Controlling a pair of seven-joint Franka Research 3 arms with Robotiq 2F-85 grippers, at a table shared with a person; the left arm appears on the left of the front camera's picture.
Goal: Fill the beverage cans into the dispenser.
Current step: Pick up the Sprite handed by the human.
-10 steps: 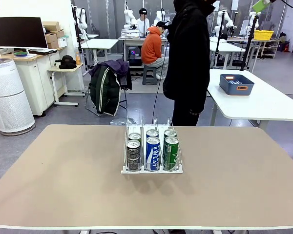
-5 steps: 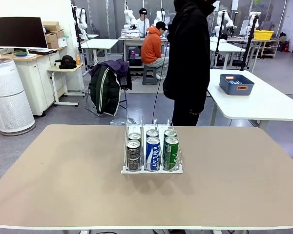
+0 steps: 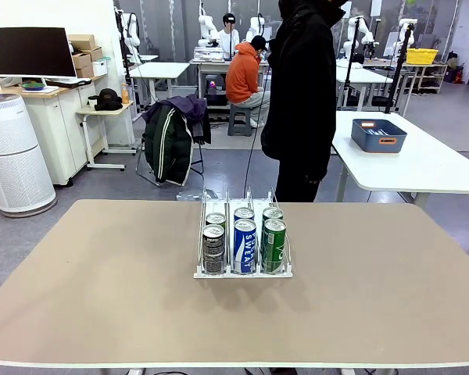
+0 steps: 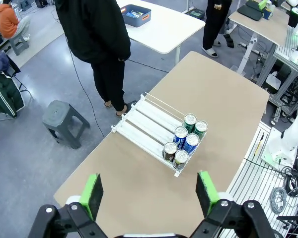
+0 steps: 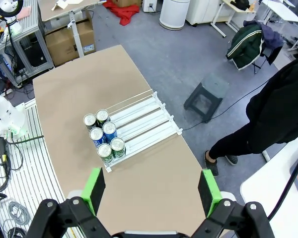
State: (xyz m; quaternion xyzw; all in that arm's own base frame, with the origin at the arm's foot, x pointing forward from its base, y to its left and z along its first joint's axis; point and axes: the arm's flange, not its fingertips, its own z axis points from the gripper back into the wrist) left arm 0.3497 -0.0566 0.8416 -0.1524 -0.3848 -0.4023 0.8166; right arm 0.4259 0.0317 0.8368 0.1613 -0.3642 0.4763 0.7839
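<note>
- The left gripper [image 4: 149, 193] is hanging high over the table [image 3: 102, 281], with its green pads spread wide and gripping nothing.
- The dispenser [image 3: 242, 274] is sitting mid-frame in the front view. Six cans [image 4: 184, 141] are standing upright in it, two per lane, packed at the near end: dark cans [image 3: 213, 248] at left, blue cans [image 3: 245, 245] in the middle and green cans [image 3: 274, 244] at right.
- Behind each pair the lanes [image 4: 144, 124] are lying bare, so the filling is probably waiting on a fresh can.
- The right gripper [image 5: 151, 191] is hanging just as high, with its fingers wide and empty.
- The person [image 3: 301, 94] is standing at the far edge, upper right of centre.
- Any next can is best gripped upright by its body and lowered straight between the dividers [image 3: 227, 205] into a bare stretch, with the fingers running along the lane.
</note>
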